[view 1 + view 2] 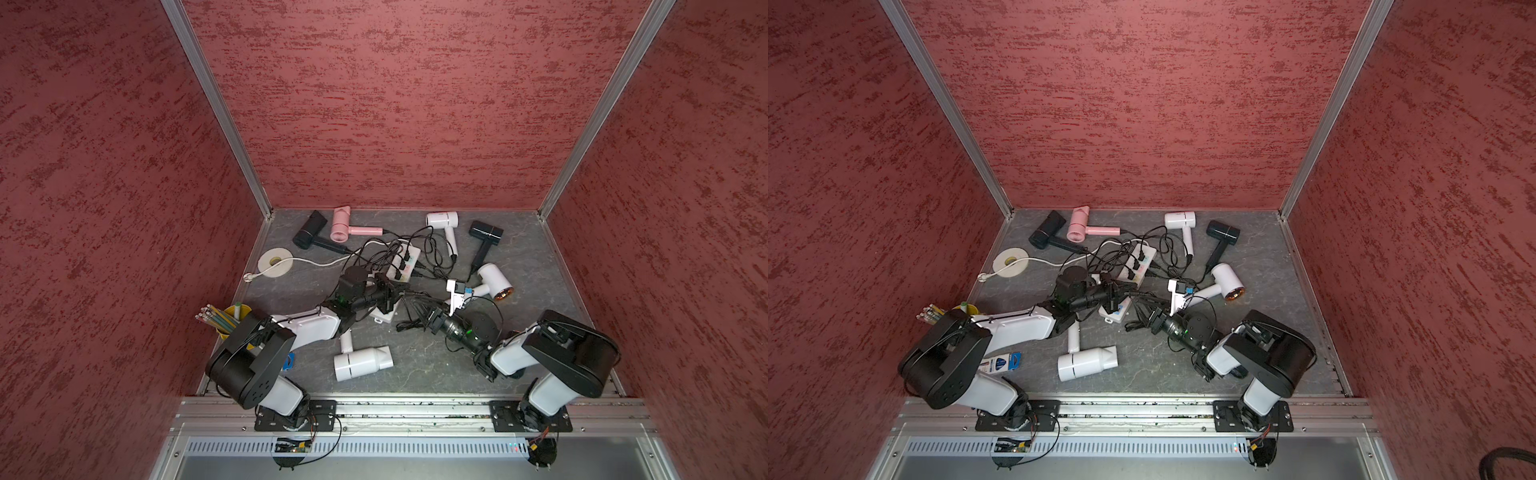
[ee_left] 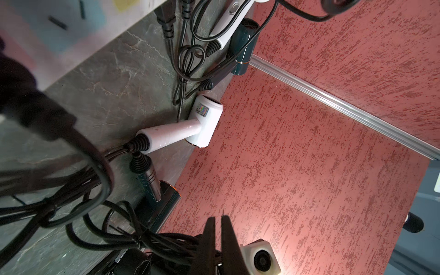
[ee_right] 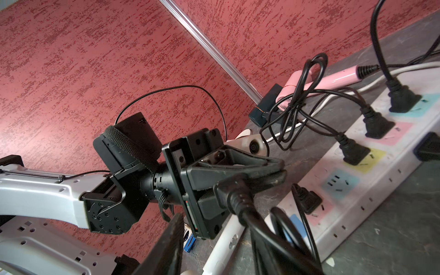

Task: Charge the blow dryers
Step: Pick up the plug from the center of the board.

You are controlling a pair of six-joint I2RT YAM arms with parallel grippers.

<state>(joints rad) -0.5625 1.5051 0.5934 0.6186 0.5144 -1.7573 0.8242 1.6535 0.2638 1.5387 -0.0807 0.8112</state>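
On the table (image 1: 432, 365) | blow dryers (image 1: 361, 363) lie around the power strip (image 3: 390, 171) | some plugs (image 3: 378, 126) are in, one black plug (image 3: 228, 192) not in yet | left gripper (image 2: 219, 217) pressed together | right gripper (image 1: 426, 318): cannot tell

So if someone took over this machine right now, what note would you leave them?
Left gripper: shut on a black plug, over the long white power strip with pastel sockets.
Right gripper: jaws apart beside that plug's black cord; grip unclear.
T-shaped plastic blow dryers lie around the strip: pink one at the back, white one nearest the arms.
Done: several seated plugs sit in the strip.
Left: seat the held plug; a blue socket is free.
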